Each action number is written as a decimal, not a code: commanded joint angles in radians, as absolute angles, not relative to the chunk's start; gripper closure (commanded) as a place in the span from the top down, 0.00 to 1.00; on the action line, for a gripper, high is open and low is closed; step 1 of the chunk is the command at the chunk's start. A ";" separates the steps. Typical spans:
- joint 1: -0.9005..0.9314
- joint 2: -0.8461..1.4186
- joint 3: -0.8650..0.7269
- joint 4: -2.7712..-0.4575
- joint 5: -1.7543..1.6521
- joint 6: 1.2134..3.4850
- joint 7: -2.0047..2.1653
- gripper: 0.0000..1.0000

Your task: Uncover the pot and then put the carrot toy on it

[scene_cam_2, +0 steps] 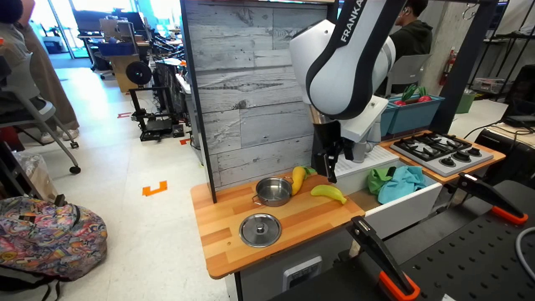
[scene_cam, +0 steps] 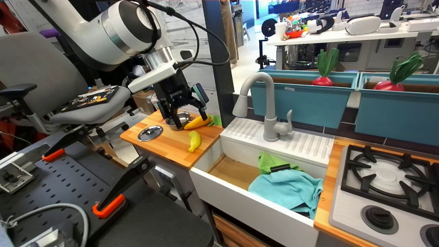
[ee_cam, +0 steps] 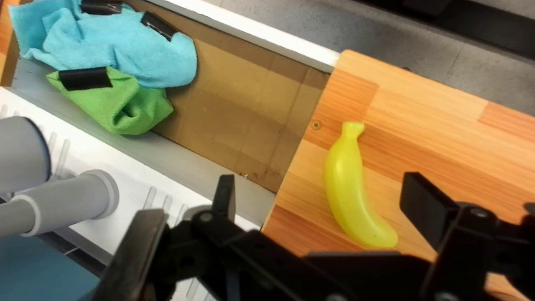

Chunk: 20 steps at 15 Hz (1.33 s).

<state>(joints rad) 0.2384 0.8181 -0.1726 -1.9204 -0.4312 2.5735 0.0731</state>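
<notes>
The silver pot [scene_cam_2: 273, 191] stands uncovered on the wooden counter [scene_cam_2: 217, 251]; it also shows in an exterior view [scene_cam: 183, 117], partly behind a finger. Its lid [scene_cam_2: 260, 230] lies flat on the counter in front of it, as in an exterior view [scene_cam: 150, 133]. The orange carrot toy [scene_cam_2: 298, 179] with a green top lies close beside the pot [scene_cam: 197, 122]; I cannot tell if they touch. It is out of the wrist view. My gripper [ee_cam: 315, 194] is open and empty, held above the counter near its sink edge; it shows in both exterior views [scene_cam: 191, 120] [scene_cam_2: 328, 165].
A yellow banana-like toy [ee_cam: 355, 192] lies on the counter below the gripper. The white sink [scene_cam: 260, 212] beside the counter holds blue [scene_cam: 288, 188] and green [scene_cam: 269, 162] cloths. A grey faucet [scene_cam: 270, 103] rises behind the sink. A wall panel [scene_cam_2: 259, 96] stands behind the counter.
</notes>
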 commanded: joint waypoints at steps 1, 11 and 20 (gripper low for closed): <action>0.178 0.844 -0.117 -1.924 -0.337 2.687 0.128 1.00; 0.025 0.855 0.037 -1.911 0.035 2.872 0.144 1.00; 0.040 0.936 0.024 -1.847 0.169 3.054 0.233 1.00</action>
<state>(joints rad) 0.0318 0.8909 0.0342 -1.8900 0.1373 3.0183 0.2123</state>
